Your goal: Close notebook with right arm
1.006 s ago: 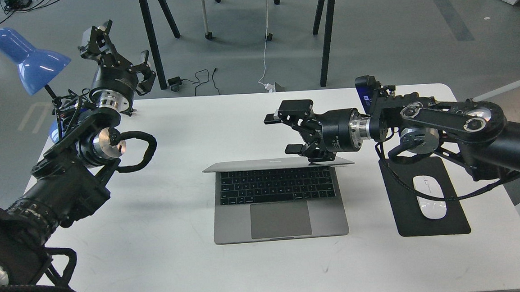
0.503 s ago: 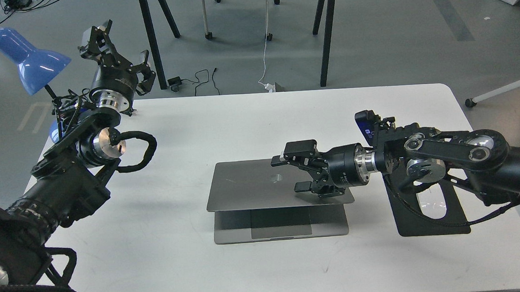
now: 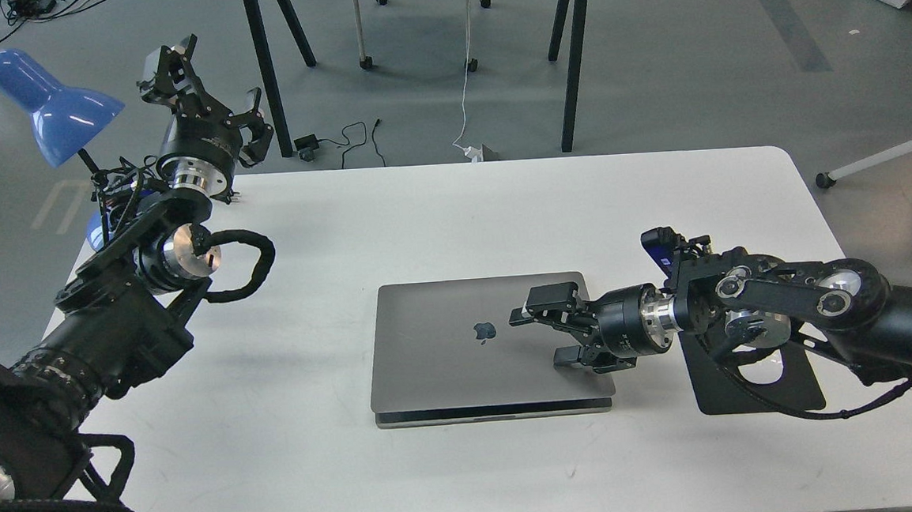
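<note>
The fingers of the right gripper (image 3: 544,334) are spread apart and grasp nothing; they lie low over the right part of the laptop (image 3: 461,343) lid, one finger near the lid's middle height and the other nearer its front right corner. Whether they touch the metal cannot be told. The fingers of the left gripper (image 3: 183,67) are also released and empty, raised high beyond the worktop's far left corner.

The white worktop (image 3: 438,479) carries everything. The left arm (image 3: 112,324) comes in over its left side, with a black cable loop near its silver wrist joint. The right arm (image 3: 808,314) reaches across low from the right edge, passing over a black mouse pad (image 3: 758,400) that lies just right of the laptop. The laptop sits at the middle of the worktop, its grey lid folded almost flat onto the base, with a thin dark gap showing along the front edge and a dark apple logo (image 3: 484,332) facing up. A blue desk lamp (image 3: 51,106) stands at the far left corner, next to the left gripper.
</note>
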You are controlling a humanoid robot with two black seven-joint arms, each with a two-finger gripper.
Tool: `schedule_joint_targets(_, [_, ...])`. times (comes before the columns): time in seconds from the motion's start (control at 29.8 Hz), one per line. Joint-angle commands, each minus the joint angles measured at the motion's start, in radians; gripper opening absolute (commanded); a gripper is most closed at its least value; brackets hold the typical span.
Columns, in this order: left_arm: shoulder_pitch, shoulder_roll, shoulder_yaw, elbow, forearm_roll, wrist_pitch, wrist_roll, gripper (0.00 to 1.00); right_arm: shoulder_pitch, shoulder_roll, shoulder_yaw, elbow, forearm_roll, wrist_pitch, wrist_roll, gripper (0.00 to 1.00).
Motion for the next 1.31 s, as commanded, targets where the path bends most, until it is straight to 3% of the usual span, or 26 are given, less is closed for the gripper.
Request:
schedule_joint_targets(0.0, [0.001,0.0,-0.002,0.0,0.0,0.0,0.0,1.0,-0.012,0.005,-0.002,-0.015,-0.014,-0.01,0.0,1.0])
schedule_joint_targets(0.5, [0.001,0.0,0.0,0.0,0.0,0.0,0.0,1.0,-0.009,0.015,0.088,-0.042,-0.02,-0.015,0.001,1.0])
schedule_joint_targets(0.64, [0.0,0.0,0.0,0.0,0.0,0.0,0.0,1.0,-0.007,0.008,0.295,-0.061,-0.023,-0.015,0.003,1.0])
schedule_joint_targets(1.01, [0.0,0.0,0.0,0.0,0.0,0.0,0.0,1.0,-0.023,0.023,0.875,-0.289,0.0,-0.003,0.017,1.0])
schedule_joint_targets(1.27, [0.0,0.0,0.0,0.0,0.0,0.0,0.0,1.0,-0.116,0.051,1.142,-0.307,0.236,-0.01,0.018,1.0])
